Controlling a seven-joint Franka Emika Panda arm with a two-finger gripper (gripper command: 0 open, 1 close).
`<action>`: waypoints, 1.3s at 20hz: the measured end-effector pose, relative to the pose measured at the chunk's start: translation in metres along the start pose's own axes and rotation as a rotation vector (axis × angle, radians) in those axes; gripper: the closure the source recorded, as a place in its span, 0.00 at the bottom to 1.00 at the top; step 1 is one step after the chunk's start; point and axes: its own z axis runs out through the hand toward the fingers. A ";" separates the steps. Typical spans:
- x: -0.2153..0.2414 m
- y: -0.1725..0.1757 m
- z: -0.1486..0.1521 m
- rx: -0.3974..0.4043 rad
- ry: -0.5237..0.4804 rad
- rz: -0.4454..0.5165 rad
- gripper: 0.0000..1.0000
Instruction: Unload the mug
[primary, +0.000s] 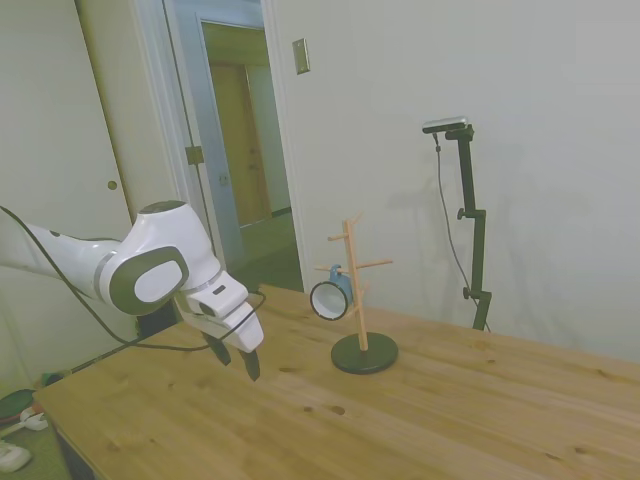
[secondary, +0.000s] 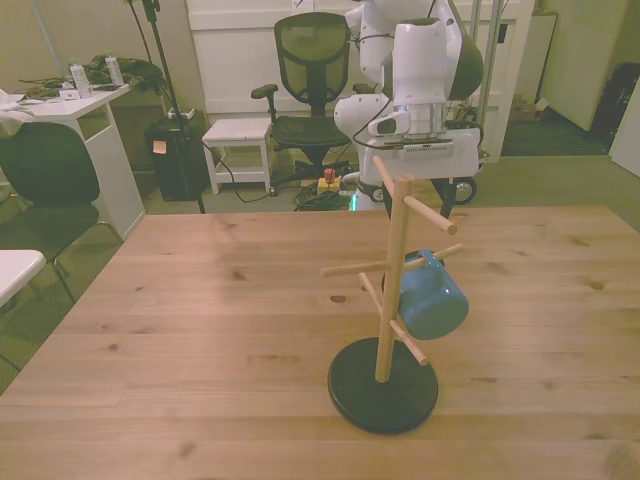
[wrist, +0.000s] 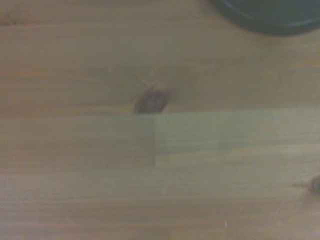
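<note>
One mug (primary: 329, 298) hanging on peg stand (primary: 361, 300), gripper (primary: 235, 357) over tabletop (primary: 450, 410), well apart, jaws released, empty

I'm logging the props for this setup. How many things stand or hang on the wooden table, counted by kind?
Mugs: 1, the blue mug hanging by its handle on a peg.
Peg stands: 1, the wooden stand on a dark round base.
Total: 2.
The gripper hovers over the table, apart from both, and holds nothing.
</note>
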 end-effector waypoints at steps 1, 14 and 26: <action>0.004 -0.004 0.000 0.012 0.011 0.001 0.00; 0.053 -0.050 0.002 0.128 0.166 0.023 0.00; 0.074 -0.083 0.013 0.202 0.310 -0.027 0.00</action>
